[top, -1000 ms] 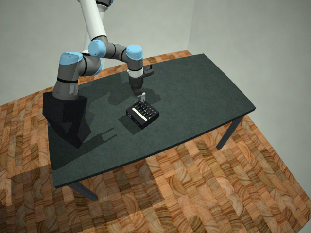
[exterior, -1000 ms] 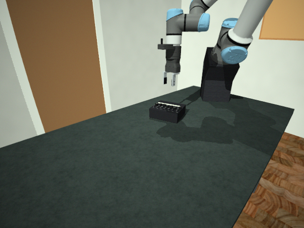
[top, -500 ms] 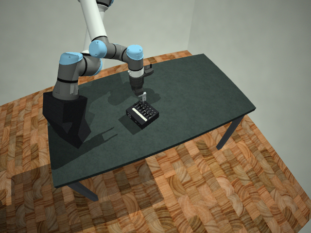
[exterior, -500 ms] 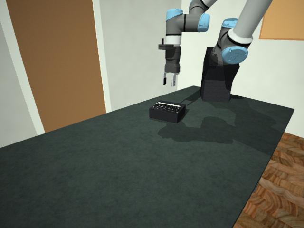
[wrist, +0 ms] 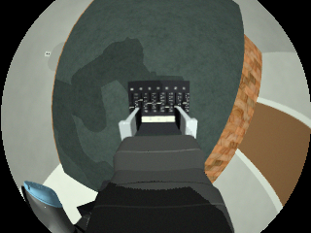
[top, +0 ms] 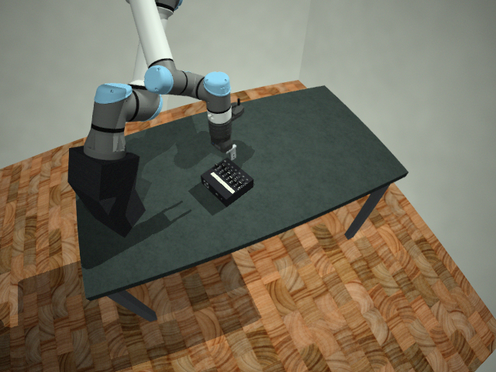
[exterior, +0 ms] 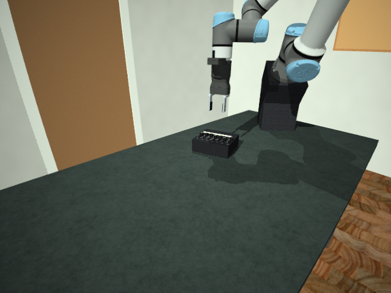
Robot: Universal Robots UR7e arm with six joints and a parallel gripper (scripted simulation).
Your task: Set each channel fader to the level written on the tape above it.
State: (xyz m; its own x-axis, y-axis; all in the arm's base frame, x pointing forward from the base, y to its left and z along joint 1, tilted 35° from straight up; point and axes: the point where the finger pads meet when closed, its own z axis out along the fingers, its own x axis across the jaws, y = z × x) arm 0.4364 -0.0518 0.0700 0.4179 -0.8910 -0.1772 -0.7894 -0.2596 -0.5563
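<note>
Overhead, the tool (top: 232, 152) (exterior: 217, 110) (wrist: 157, 114), fully open and empty, above the closed black box of the lighting desk (top: 227, 196) (exterior: 209, 149) (wrist: 157, 130).

- so the gripper (top: 232, 153) (exterior: 217, 110) (wrist: 157, 114) has slid slightly right in the top view
- it's twisted a bit too, and the bracket (exterior: 214, 61) above it looks shorter from the exterior
- arm's shadow (exterior: 252, 171) has its left edge further right there
</note>
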